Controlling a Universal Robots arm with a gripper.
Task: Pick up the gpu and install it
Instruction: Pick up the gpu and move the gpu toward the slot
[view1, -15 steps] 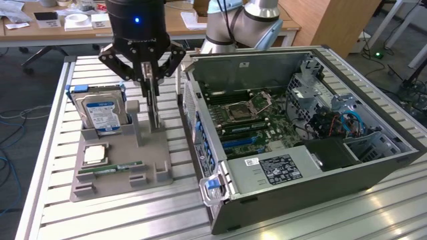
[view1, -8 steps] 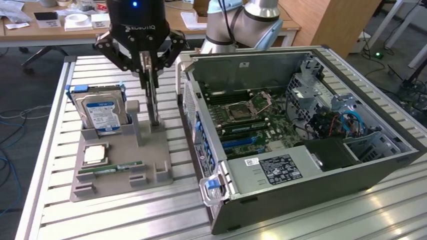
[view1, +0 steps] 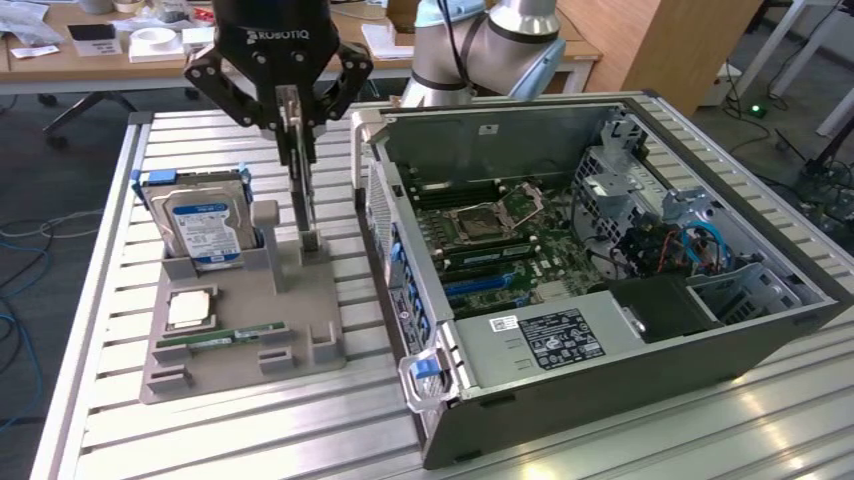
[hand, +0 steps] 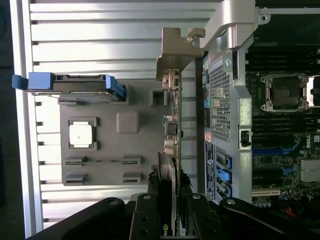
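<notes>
The gpu (view1: 304, 205) hangs on edge with its upper edge clenched in the hand (view1: 295, 140), its lower end at or barely above the grey holder (view1: 240, 340) on the table (view1: 107, 420), beside the open computer case (view1: 601, 370); it is grasped but not yet installed on the motherboard (view1: 494, 250).

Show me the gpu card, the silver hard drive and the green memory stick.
thin dark gpu card (view1: 303, 190), exterior view, its upright edge.
silver hard drive with blue-white label (view1: 207, 232), exterior view, label face.
narrow green memory stick (view1: 223, 339), exterior view, mid-length.
</notes>
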